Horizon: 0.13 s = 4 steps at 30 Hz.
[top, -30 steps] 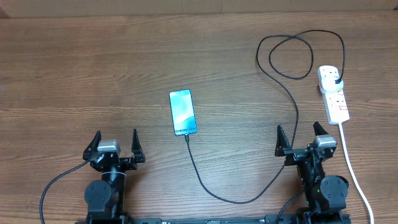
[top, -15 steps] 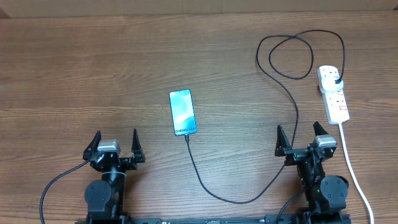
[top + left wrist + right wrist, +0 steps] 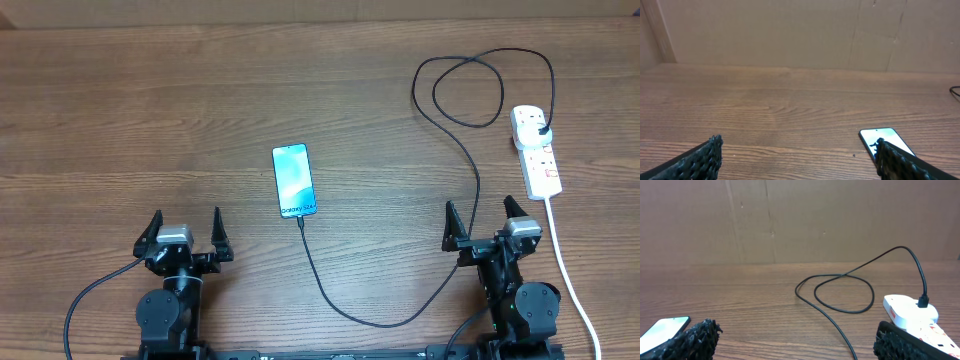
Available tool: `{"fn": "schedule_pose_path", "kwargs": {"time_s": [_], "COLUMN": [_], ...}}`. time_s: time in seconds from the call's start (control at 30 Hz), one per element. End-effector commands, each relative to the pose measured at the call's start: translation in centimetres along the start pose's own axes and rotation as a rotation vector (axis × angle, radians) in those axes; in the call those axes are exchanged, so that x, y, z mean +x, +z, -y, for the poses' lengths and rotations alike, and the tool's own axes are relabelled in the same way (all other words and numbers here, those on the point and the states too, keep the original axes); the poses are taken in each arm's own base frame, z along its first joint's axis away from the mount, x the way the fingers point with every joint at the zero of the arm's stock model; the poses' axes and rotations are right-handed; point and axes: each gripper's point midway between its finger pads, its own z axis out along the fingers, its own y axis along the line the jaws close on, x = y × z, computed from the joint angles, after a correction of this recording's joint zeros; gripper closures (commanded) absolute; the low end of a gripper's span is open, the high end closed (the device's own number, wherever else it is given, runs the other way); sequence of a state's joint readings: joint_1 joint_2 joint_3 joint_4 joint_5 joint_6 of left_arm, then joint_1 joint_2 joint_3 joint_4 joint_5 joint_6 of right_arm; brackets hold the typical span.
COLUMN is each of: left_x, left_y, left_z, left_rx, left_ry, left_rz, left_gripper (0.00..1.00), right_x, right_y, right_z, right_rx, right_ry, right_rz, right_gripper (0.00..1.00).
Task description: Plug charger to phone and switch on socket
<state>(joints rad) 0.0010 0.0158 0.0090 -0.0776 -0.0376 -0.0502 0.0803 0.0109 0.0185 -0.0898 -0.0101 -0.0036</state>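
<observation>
The phone (image 3: 294,180) lies mid-table, screen lit, with the black charger cable (image 3: 470,165) joined at its near end. The cable loops near the back right and its black plug (image 3: 542,130) sits in the white socket strip (image 3: 537,152). My left gripper (image 3: 185,228) is open and empty near the front left; the phone shows beside its right finger in the left wrist view (image 3: 879,138). My right gripper (image 3: 483,218) is open and empty near the front right, with the cable (image 3: 840,330) between its fingers' line of sight and the strip (image 3: 912,311) at the right.
The strip's thick white cord (image 3: 565,270) runs down the right side past my right arm. A brown cardboard wall (image 3: 800,30) stands behind the wooden table (image 3: 150,120).
</observation>
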Motion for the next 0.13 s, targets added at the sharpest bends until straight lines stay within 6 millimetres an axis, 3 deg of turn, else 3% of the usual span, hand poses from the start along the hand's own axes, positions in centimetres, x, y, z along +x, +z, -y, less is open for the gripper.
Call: {"fn": "schedule_pose_path", "kwargs": {"time_s": [0.0, 0.1], "left_x": [-0.10, -0.10], "left_y": [-0.04, -0.04], "left_z": [-0.04, -0.04], "left_rx": [0.000, 0.000], "left_ry": [-0.010, -0.010], "left_rz": [0.008, 0.008], "left_gripper": [0.00, 0.01], "right_x": [0.19, 0.19], "right_y": [0.02, 0.02], "right_z": [0.11, 0.11], "right_rx": [0.007, 0.007], "right_ry": [0.003, 0.003], "right_rz": [0.003, 0.004], "right_gripper": [0.00, 0.00]}}
